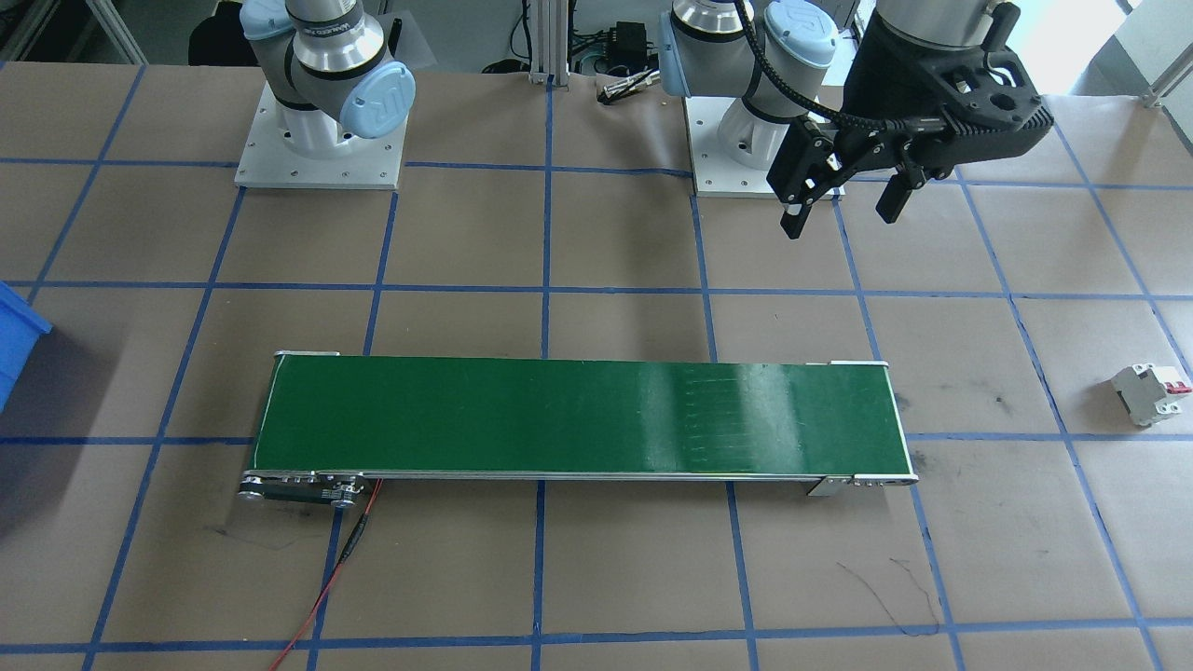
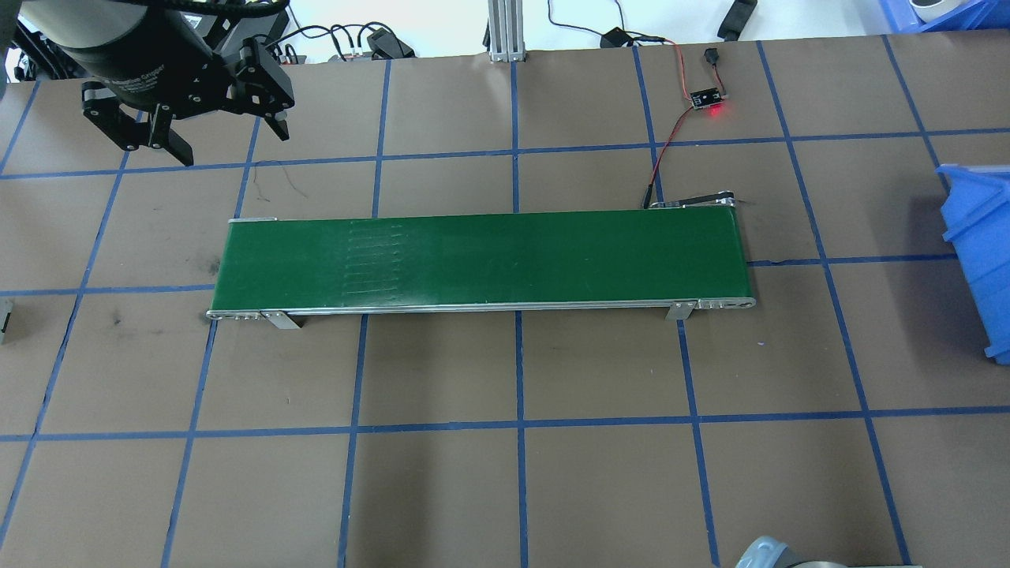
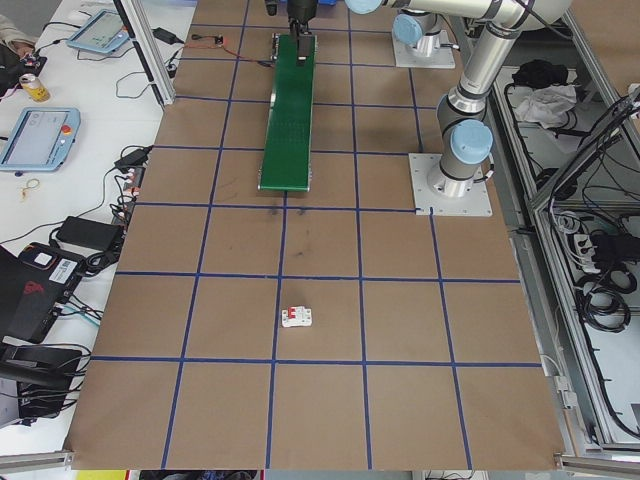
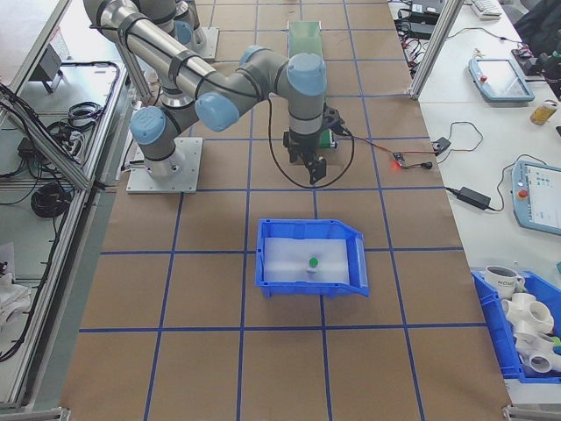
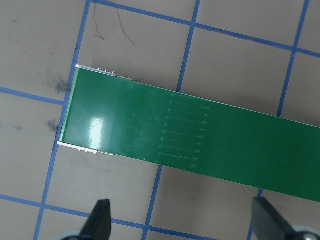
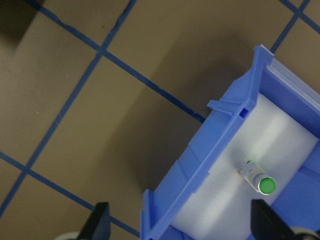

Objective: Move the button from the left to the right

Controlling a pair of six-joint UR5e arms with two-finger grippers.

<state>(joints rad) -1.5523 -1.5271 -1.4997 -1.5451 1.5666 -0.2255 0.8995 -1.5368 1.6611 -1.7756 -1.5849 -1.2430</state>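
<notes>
While the left gripper (image 1: 843, 200) hangs with its fingers spread and nothing between them above the table at the robot's left, beyond that end of the green conveyor belt (image 1: 578, 419), we find the button (image 6: 260, 180) far away on the robot's right, standing upright on the white floor of a blue bin (image 6: 200, 170). The right gripper (image 6: 182, 222) is likewise released and empty, and it hovers over bare table between the belt's right end and the bin. In the right wrist view the button sits inside the bin's wall, off toward the right-hand fingertip (image 6: 265, 220) rather than centred between the two. In that view it appears diagonal, white body to the upper left and green cap to the lower right. We judge the right arm by far the nearer, and the button already looks to be on the right-hand side. A white circuit breaker (image 1: 1153, 391) with red levers lies alone on the table at the robot's left, well apart from both grippers. For writing, we make out only a logo on a blue joint cap (image 1: 377, 102) and faint white lettering on the left gripper's body, too small to read.
</notes>
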